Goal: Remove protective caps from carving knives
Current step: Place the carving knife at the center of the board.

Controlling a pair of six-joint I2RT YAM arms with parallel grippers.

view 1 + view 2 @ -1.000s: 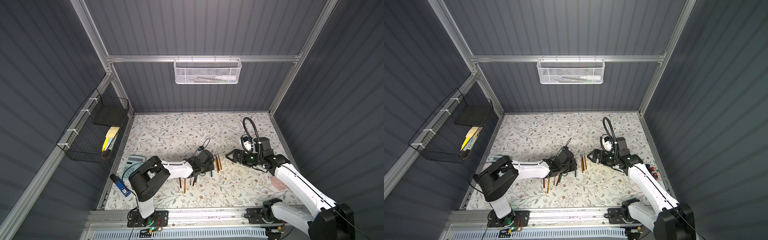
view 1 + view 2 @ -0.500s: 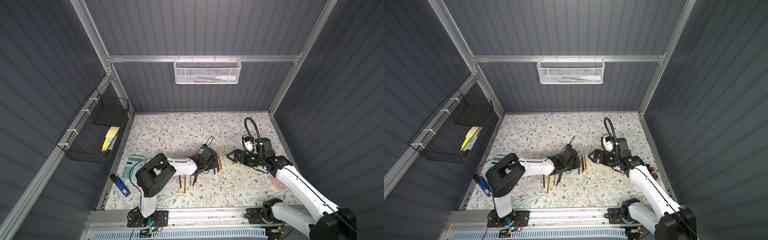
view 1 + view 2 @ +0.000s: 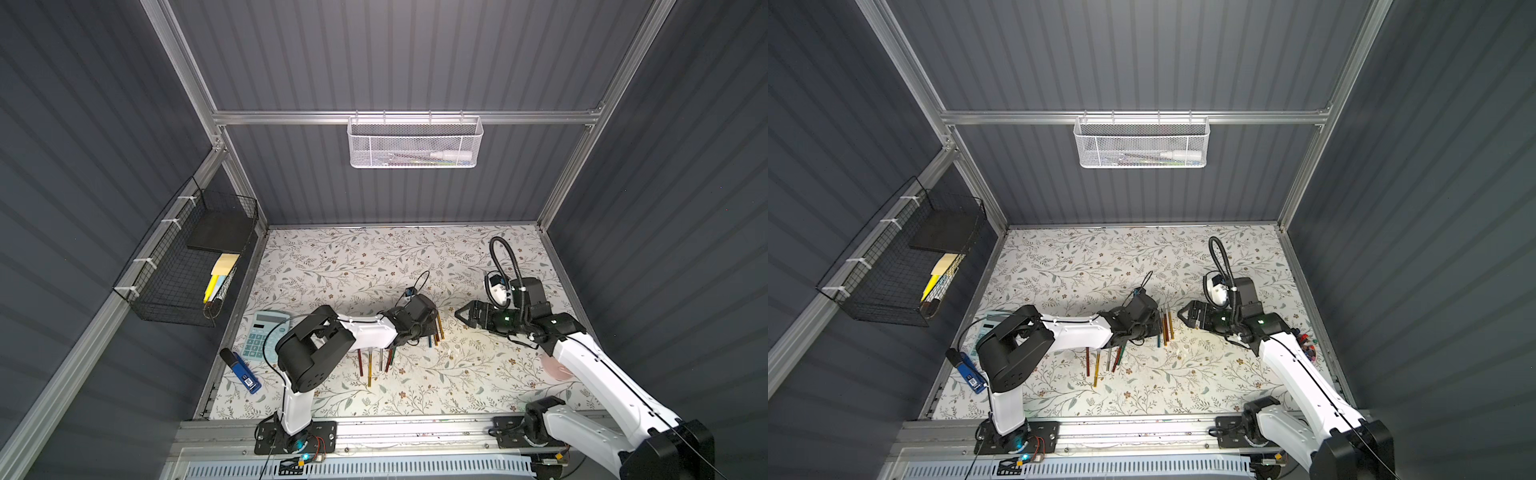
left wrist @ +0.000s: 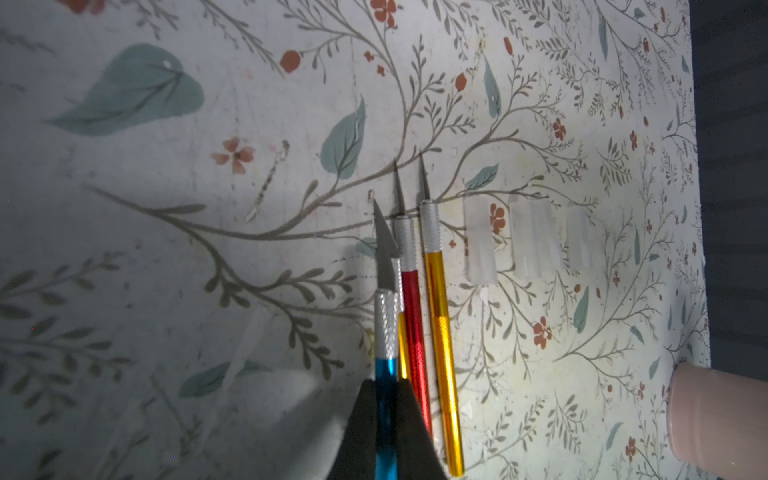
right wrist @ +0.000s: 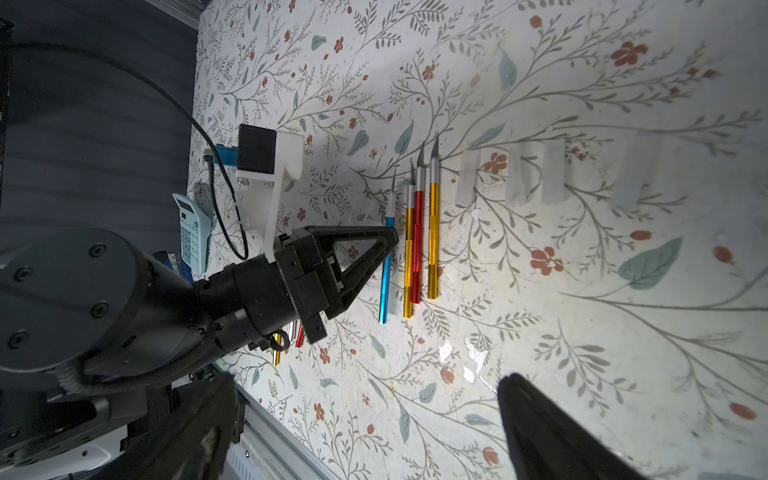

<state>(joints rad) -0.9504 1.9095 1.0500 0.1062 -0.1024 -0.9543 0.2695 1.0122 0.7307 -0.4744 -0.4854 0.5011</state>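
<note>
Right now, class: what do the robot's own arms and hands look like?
The left arm and right arm are white shells with black joints. The left hand and right hand are black, with triangular fingers. A ribbed black hose loops above the right wrist; a thin black cable trails the left.

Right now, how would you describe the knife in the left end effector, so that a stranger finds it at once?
On the floral table, near its middle, four uncapped knives form a row. The left end effector grips the blue knife, at the row's end farthest from the clear caps; the others are gold or red.
</note>
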